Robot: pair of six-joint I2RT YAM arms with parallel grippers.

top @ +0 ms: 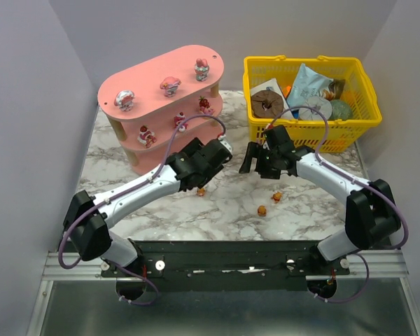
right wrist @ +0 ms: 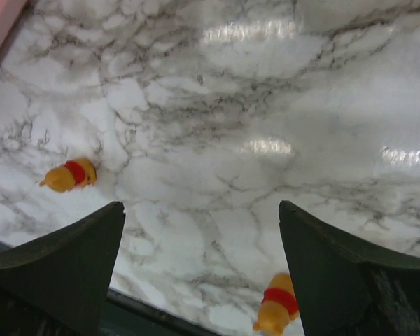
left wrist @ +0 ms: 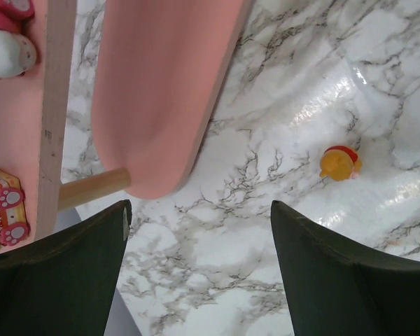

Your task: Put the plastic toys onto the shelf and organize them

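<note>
Left gripper (left wrist: 199, 210) and right gripper (right wrist: 201, 206) hang spread, holding nothing. Pink shelf (top: 161, 70) carries at least six toys (top: 171, 85); three orange toys (top: 262, 210) lie on table (top: 126, 150). Judged roughly two-thirds complete.

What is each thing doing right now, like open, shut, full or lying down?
Left gripper: open, empty.
Right gripper: open, empty.
Shelf: upright, pink toys on top and middle boards.
Orange toys: three loose on the table.
Yellow basket: upright, full of packets.
</note>
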